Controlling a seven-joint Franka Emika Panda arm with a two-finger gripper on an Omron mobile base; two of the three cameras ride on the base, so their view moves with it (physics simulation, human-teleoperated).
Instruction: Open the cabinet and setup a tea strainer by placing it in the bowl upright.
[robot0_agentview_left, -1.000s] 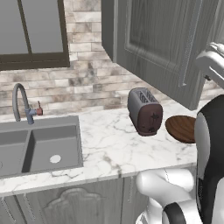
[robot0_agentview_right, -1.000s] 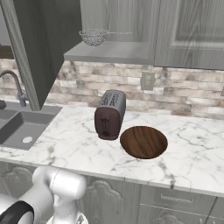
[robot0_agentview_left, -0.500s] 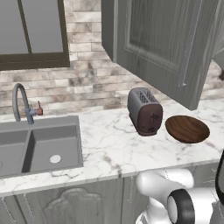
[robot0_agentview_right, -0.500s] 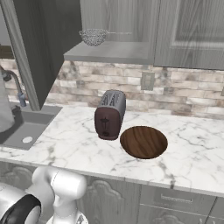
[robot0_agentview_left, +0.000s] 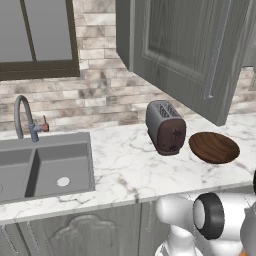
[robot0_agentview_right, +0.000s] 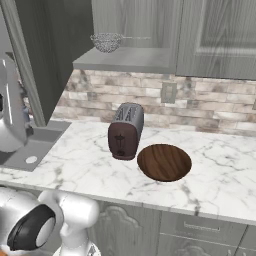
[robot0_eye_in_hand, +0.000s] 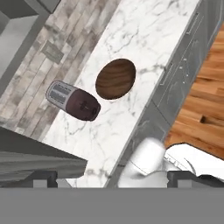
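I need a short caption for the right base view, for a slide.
Open cabinet with tea strainer on its shelf; below, toaster beside empty wooden bowl.

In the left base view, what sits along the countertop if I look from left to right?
Faucet → sink → toaster → wooden bowl.

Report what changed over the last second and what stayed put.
The arm swung from the right of the left base view to the left of the right base view. The cabinet door stayed open, the tea strainer on its shelf, the bowl and toaster unmoved.
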